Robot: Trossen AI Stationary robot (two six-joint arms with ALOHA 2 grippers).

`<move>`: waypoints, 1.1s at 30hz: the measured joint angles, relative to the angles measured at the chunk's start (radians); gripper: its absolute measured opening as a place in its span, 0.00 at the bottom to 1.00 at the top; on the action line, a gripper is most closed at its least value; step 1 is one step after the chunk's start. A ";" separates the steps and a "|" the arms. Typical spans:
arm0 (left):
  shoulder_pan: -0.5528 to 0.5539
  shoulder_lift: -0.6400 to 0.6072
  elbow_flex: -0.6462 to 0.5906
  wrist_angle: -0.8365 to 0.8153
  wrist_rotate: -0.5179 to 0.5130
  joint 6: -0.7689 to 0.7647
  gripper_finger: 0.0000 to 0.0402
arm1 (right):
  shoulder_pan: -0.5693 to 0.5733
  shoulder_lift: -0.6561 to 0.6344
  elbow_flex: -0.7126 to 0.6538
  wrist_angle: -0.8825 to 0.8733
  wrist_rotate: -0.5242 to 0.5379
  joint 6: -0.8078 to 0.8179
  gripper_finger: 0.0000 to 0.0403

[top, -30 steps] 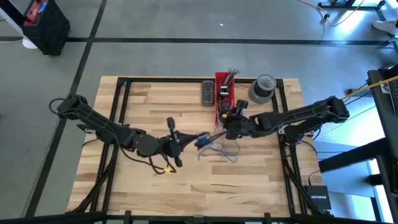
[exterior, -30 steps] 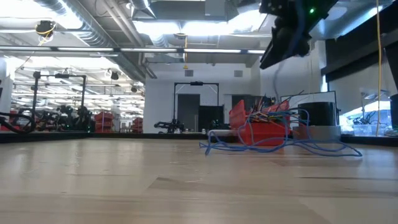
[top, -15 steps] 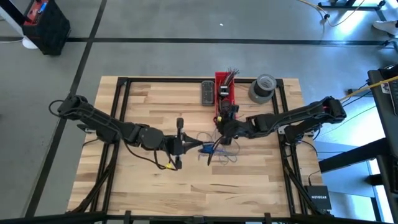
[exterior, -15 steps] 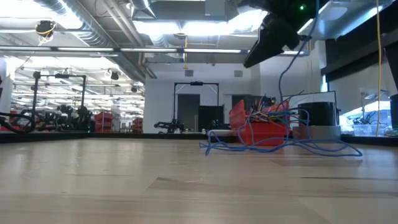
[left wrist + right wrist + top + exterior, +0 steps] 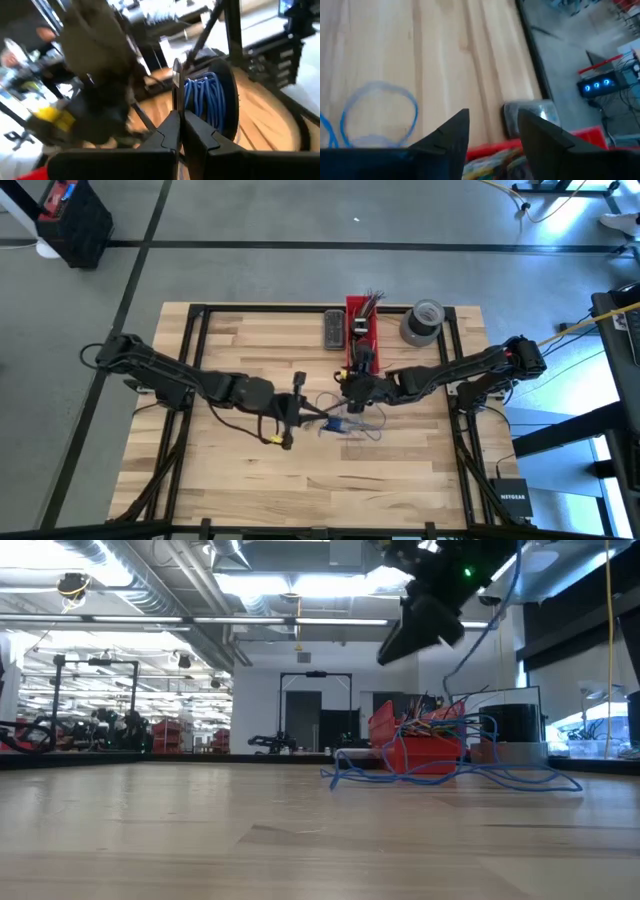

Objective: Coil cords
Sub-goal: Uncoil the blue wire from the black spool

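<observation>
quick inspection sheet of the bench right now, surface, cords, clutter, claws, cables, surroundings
surface: wooden table, bare at the front
job's things: blue cord lies in loose loops mid-table beside the red bin; a blue coil shows by the left claw
clutter: tape roll and a dark box at the far edge; coloured wire ends in the bin
grippers: left claw shut, over the cord loops; right claw open, above the table by the bin
cables: arm cabling runs down the table's sides
surroundings: grey floor, black case, workshop with racks behind
</observation>
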 joint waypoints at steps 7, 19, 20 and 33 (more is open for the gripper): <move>0.018 0.038 0.000 -0.008 0.118 -0.025 0.01 | 0.001 -0.001 0.058 0.007 0.033 -0.040 0.43; -0.008 0.131 0.002 -0.102 0.052 0.266 0.01 | 0.014 0.007 0.050 -0.020 -0.064 0.012 0.43; -0.014 0.149 0.002 -0.099 0.028 0.312 0.01 | 0.014 0.022 0.046 -0.021 -0.063 0.013 0.43; -0.032 0.318 0.000 -0.079 -0.159 0.512 0.04 | 0.014 0.156 0.042 -0.018 -0.083 -0.015 0.43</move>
